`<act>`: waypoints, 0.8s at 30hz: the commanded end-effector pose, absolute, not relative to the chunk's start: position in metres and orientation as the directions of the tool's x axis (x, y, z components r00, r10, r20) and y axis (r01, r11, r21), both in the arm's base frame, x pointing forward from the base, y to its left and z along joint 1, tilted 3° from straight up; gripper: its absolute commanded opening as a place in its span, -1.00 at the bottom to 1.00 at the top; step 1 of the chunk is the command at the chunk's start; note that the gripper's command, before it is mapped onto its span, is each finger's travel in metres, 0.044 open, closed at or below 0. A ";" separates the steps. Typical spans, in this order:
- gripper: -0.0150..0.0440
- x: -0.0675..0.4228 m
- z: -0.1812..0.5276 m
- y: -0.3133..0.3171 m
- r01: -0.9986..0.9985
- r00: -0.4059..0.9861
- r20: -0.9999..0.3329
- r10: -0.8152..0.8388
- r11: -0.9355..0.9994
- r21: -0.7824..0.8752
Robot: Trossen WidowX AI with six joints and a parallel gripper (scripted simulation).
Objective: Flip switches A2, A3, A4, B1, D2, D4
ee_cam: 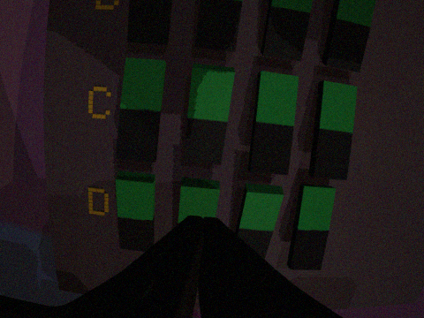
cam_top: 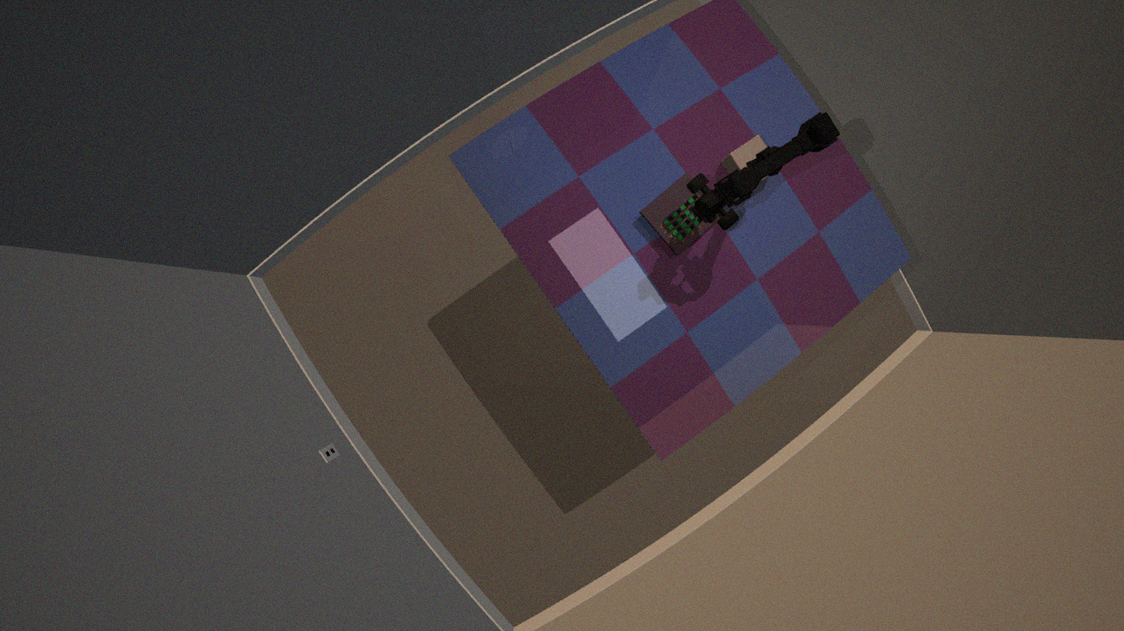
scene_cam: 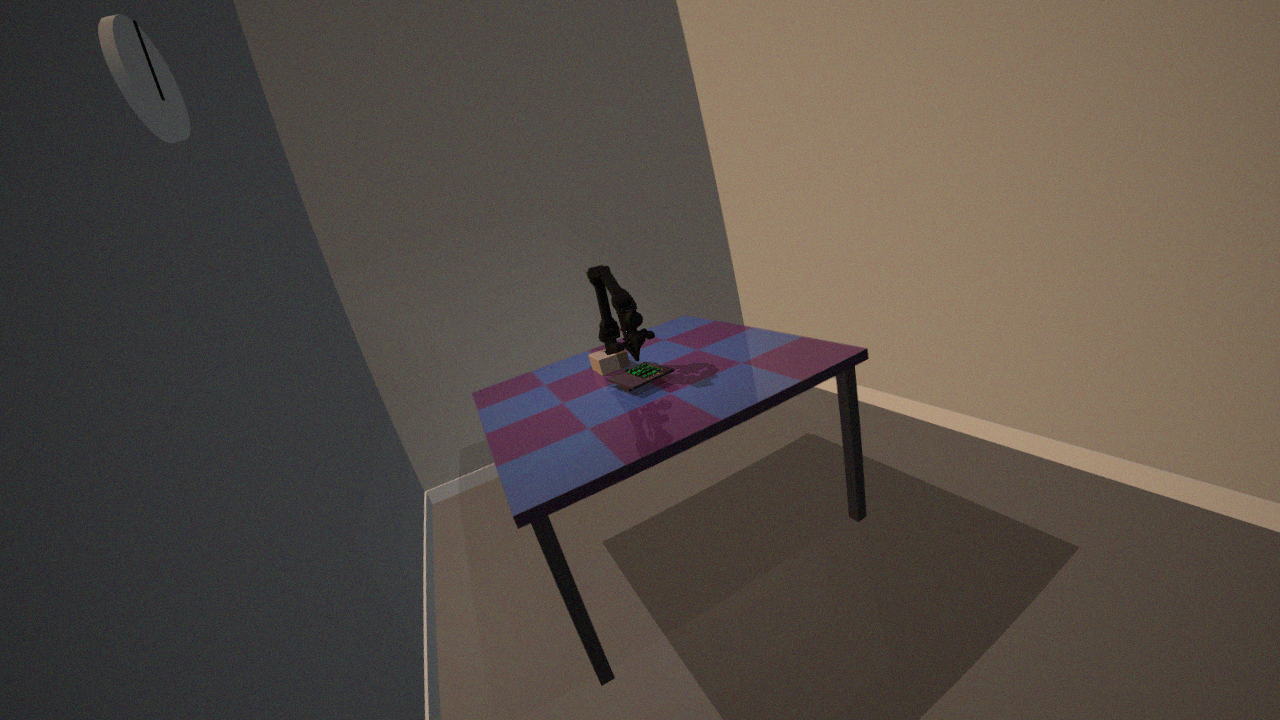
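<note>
The brown switch panel (cam_top: 658, 213) (scene_cam: 631, 383) (ee_cam: 71, 77) lies on the checkered table (cam_top: 527, 159) (scene_cam: 554, 465). Its rocker switches are half green, half black. The wrist view shows rows B, C and D. My gripper (ee_cam: 200, 231) (cam_top: 694, 210) (scene_cam: 635, 356) is shut and empty. Its tip stands over the near, dark end of the D2 switch (ee_cam: 200, 200), low over the panel. The D1 switch (ee_cam: 136, 200), the D3 switch (ee_cam: 261, 212) and the D4 switch (ee_cam: 316, 208) show beside it. Row A is out of the wrist view.
A small tan block (cam_top: 746, 154) (scene_cam: 605, 360) stands beside the panel, near the arm's base. The table's edges lie far from the panel.
</note>
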State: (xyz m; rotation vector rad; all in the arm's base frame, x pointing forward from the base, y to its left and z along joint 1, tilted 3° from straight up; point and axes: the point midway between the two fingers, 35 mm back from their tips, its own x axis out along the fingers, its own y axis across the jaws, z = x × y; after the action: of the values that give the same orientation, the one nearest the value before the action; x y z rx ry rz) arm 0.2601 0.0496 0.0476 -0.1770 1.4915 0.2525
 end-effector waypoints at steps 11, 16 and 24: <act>-0.49 0.258 0.029 0.050 -0.274 0.045 -0.997 0.056 0.961 0.041; -0.49 0.259 0.025 0.051 -0.274 0.045 -0.997 0.056 0.961 0.041; -0.49 0.259 0.025 0.051 -0.274 0.045 -0.997 0.056 0.961 0.041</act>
State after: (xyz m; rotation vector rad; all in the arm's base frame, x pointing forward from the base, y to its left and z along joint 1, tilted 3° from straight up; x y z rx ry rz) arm 0.2592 0.0505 0.0262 -0.1803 1.5033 0.2555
